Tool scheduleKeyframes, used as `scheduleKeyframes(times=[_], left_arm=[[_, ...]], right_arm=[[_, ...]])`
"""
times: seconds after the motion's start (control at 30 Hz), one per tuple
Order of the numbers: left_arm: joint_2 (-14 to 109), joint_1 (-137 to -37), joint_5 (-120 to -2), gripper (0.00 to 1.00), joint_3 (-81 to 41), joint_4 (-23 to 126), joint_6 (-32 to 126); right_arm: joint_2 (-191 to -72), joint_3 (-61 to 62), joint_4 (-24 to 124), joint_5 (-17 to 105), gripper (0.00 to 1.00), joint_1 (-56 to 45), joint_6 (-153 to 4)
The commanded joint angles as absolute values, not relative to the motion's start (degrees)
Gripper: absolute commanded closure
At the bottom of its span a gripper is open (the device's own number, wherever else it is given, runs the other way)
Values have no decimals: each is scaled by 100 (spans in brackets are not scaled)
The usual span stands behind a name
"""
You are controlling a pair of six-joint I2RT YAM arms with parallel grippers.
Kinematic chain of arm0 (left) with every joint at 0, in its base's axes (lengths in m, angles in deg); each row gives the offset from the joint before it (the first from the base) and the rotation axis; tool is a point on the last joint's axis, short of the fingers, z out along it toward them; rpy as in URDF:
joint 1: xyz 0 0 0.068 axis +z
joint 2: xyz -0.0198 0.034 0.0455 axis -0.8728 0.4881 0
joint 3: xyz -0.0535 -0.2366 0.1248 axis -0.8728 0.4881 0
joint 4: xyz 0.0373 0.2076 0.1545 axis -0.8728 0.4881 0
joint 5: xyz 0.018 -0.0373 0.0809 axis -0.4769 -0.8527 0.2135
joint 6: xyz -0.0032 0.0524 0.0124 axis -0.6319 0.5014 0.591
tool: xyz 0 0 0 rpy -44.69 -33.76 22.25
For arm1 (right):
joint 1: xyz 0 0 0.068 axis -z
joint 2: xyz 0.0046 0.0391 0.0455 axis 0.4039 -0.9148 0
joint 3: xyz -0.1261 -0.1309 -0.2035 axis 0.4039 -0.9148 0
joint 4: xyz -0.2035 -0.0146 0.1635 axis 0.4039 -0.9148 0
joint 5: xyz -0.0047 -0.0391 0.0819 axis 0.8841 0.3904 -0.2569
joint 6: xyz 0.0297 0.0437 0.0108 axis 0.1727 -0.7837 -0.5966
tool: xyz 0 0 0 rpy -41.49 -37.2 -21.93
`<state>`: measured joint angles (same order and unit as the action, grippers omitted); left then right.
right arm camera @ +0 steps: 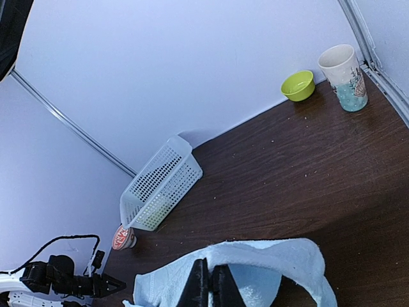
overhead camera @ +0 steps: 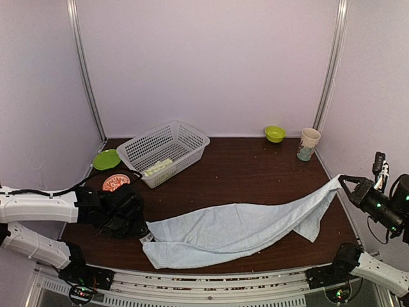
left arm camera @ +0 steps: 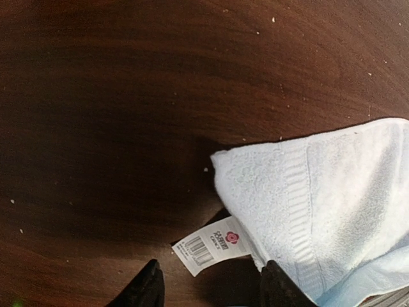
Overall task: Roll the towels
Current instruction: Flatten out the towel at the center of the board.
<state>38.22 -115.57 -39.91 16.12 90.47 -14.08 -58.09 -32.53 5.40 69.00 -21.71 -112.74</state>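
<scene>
The pale blue towel (overhead camera: 236, 227) lies long across the front of the bench (overhead camera: 255, 169), from the left side to the right side. It is not flat. Its middle is bunched and folded over, and its right end is up in the air. I think the step now is to get this towel flat and straight, so it can be rolled from one end.

To do that well, the left gripper (left arm camera: 211, 284) should grab the towel's corner itself, not just the paper label (left arm camera: 211, 246) that sticks out of it. The label is thin and could slip or tear. Then both ends should be pulled apart gently, so the folds go away. The right end should come down slowly, so it does not flop over on itself.

The other towel, the lemon towel (overhead camera: 158, 167), sits inside the white basket (overhead camera: 167, 148) at the back left. I think its turn comes later.

The left gripper is half open and holds nothing. It hangs low at the towel's left corner, with the label between its two fingers. I cannot tell if the fingers touch the bench.

The right gripper (right arm camera: 208, 281) is squeezed tight on the towel's right corner and holds it up off the bench.
</scene>
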Motion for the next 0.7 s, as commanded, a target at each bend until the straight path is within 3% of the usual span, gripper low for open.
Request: scheduleKeyframes(times=[0.0, 0.37, 0.67], left_arm=[[3705, -11578, -4391, 47, 1623, 8773, -1077], [3734, -11686, -5384, 41, 2115, 7984, -209], [3046, -11686, -5754, 28, 2663, 7672, -189]], right_arm=[[-5693, -3300, 571, 6990, 100, -2179, -11250], [-5866, -3425, 677, 6773, 100, -2172, -11256], [-5935, -3508, 803, 6637, 100, -2183, -11295]])
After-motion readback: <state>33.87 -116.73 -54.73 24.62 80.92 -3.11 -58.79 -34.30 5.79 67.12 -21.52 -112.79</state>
